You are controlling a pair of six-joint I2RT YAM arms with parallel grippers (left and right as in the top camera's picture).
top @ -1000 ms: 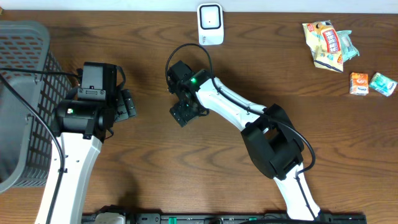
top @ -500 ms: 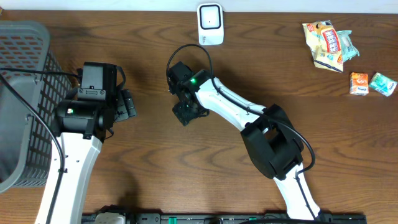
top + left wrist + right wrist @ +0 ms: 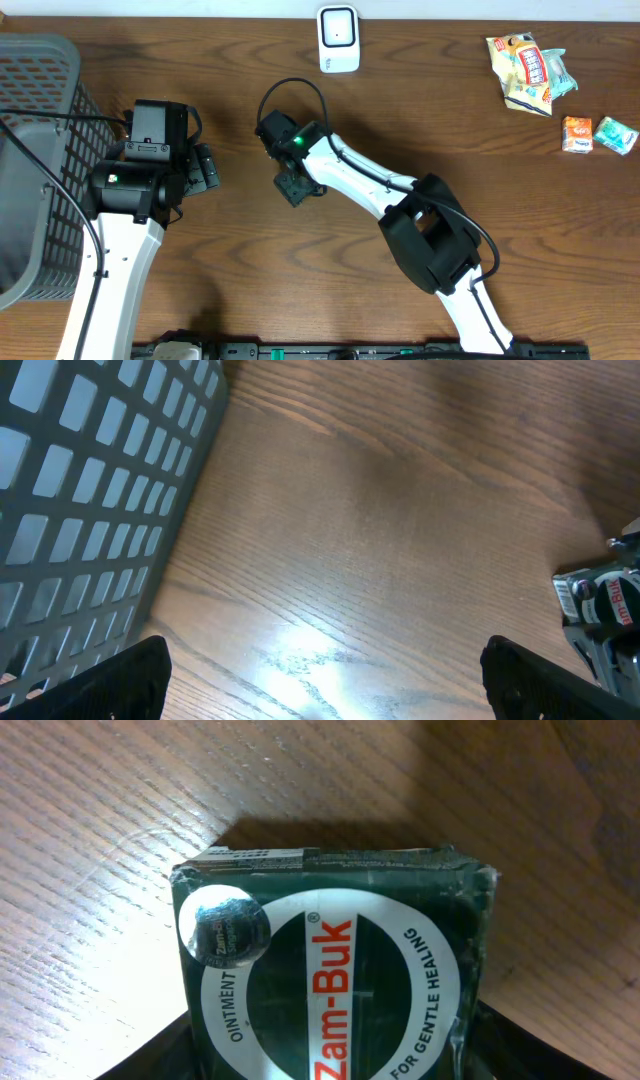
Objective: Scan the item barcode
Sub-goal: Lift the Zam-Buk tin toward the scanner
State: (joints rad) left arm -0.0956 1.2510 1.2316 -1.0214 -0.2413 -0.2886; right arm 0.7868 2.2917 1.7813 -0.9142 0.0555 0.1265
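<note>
The right gripper (image 3: 291,182) is low over the middle of the brown wooden table (image 3: 450,120), with its jaws straddling the dark green cardboard Zam-Buk ointment box (image 3: 330,970). In the right wrist view a dark finger sits at each lower side of the box. I cannot tell whether the pads are actually pressing on it. The box lies flat with its printed face up, so the code is probably not on top. The left wrist view shows a small striped white patch on the box's end, which may be the barcode. Straddling the box across its narrow sides would leave that end free to be turned toward a reader.

The white barcode scanner (image 3: 338,38) stands at the far edge of the table, near the box, so the lift to it should be short. The left gripper (image 3: 335,695) hovers with its jaws wide and nothing between them, just beside the grey plastic mesh basket (image 3: 60,70). It is likely parked there to take scanned goods. More snack packets (image 3: 525,70) wait at the far right.
</note>
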